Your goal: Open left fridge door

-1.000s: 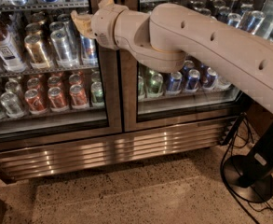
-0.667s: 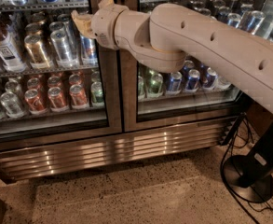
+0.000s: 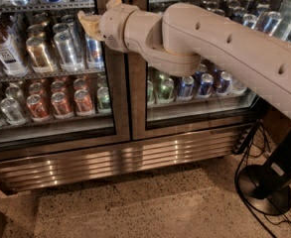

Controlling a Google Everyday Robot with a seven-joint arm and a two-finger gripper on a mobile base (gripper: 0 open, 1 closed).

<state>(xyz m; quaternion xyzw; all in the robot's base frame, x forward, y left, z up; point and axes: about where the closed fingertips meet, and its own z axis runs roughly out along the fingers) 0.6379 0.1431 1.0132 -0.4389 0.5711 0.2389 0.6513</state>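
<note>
The fridge (image 3: pixel 120 160) fills the view, a wide steel cooler with two glass doors. The left fridge door (image 3: pixel 45 138) sits flush with its twin, with cans and bottles showing behind its glass. My gripper (image 3: pixel 101 11) hovers in front of that door's upper right edge, next to the centre stile (image 3: pixel 116 83). Its tan fingers (image 3: pixel 88 24) are spread apart, open, and hold nothing. The beige arm (image 3: pixel 219 43) reaches in from the right and covers part of the right door (image 3: pixel 194 108).
A ribbed steel grille (image 3: pixel 115 162) runs along the fridge base above a speckled floor (image 3: pixel 150 207). At the lower right stands a black stand on a round base (image 3: pixel 266 187), with cables (image 3: pixel 244 148) trailing beside it.
</note>
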